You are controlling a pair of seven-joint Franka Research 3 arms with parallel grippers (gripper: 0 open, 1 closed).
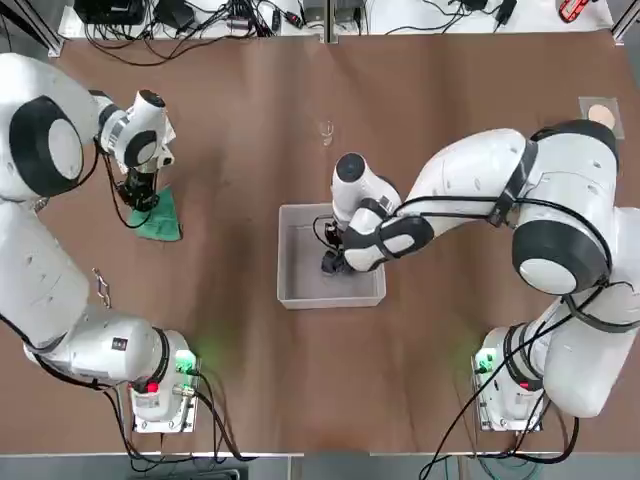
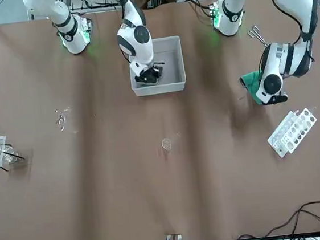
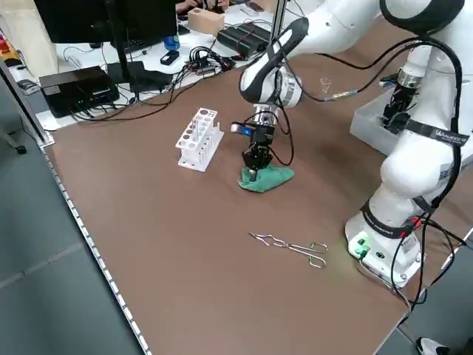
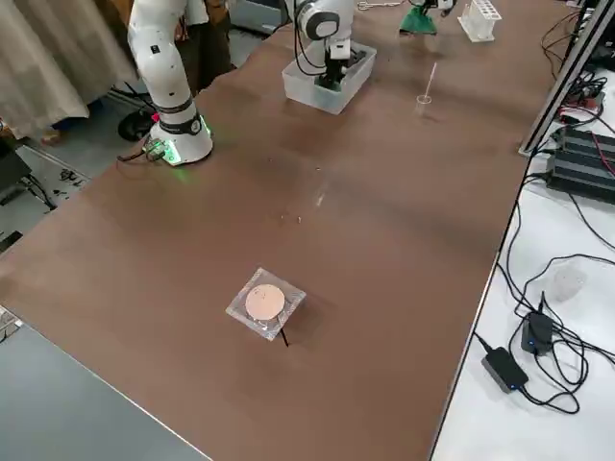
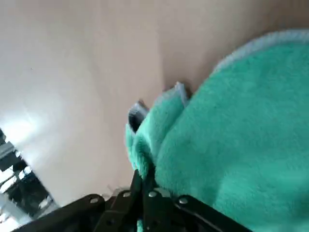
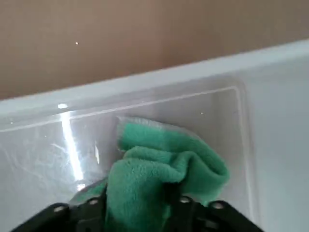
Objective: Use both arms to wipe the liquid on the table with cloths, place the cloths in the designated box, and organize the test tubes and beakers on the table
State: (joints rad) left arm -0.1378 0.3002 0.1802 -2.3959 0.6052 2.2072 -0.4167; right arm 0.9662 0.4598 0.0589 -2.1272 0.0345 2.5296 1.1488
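Left gripper [image 5: 145, 181]'s jaws clamp green cloth [image 5: 241, 135]; next, box it toward 4 o'clock. Right gripper [image 6: 137, 198], inside box [image 6: 285, 130]: green cloth between its jaws, cannot tell its grip.

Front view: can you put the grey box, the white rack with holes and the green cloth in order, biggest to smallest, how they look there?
1. Grey box
2. White rack with holes
3. Green cloth, though the left gripper's arm may hide some of it
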